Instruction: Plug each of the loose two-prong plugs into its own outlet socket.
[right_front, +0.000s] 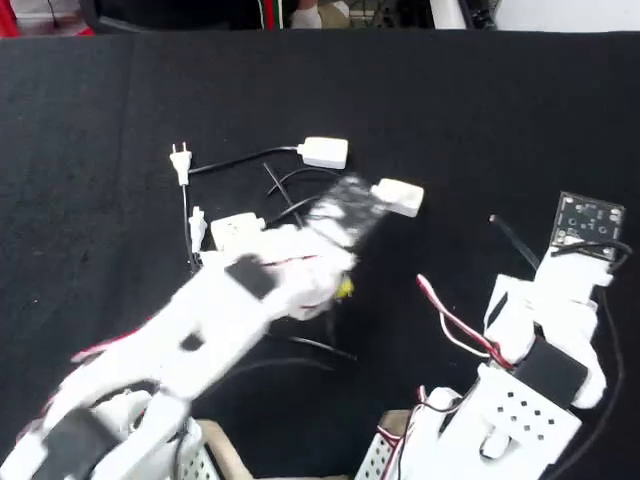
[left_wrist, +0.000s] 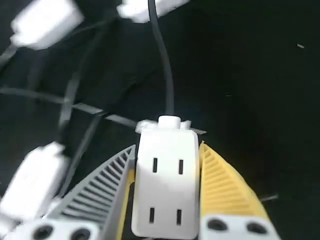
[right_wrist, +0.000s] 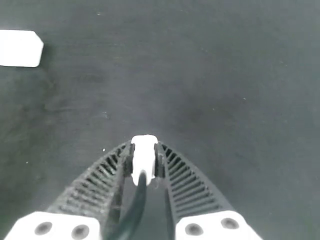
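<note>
Nearest the left wrist lens, a held socket (left_wrist: 167, 190) is noted: a white block pinched by the left hand (left_wrist: 167, 148), one side of the hand grey, the other yellow. Two pairs of slots are turned up toward the lens. A black cable (left_wrist: 162, 60) is seen leaving its far end and running out over the black surface (left_wrist: 260, 75). Farther off, blurred sockets (left_wrist: 45, 22) are made out among more dark cables.

At the right wrist lens, a white plug (right_wrist: 144, 154) is recorded pinched at the very tips of the right hand (right_wrist: 145, 146). Its black cord (right_wrist: 132, 205) is led back between the dark fingers toward the lens. Bare surface lies beyond it, and a white block (right_wrist: 20, 48) is seen far off at the frame edge.

From above, the right arm (right_front: 540, 350) is seen folded at the near right. The left arm (right_front: 220, 310) is stretched toward the middle of the surface, where its hand appears blurred. Past it, a near socket (right_front: 237, 230) is noted with a first loose plug (right_front: 197, 228) just beside it, unplugged. A middle socket (right_front: 398, 195) lies farther right. Farthest, a far socket (right_front: 323, 152) is seen, with a dark cable run from it toward a second loose plug (right_front: 180, 160), which lies well apart from it, prongs pointed away from the arms.
</note>
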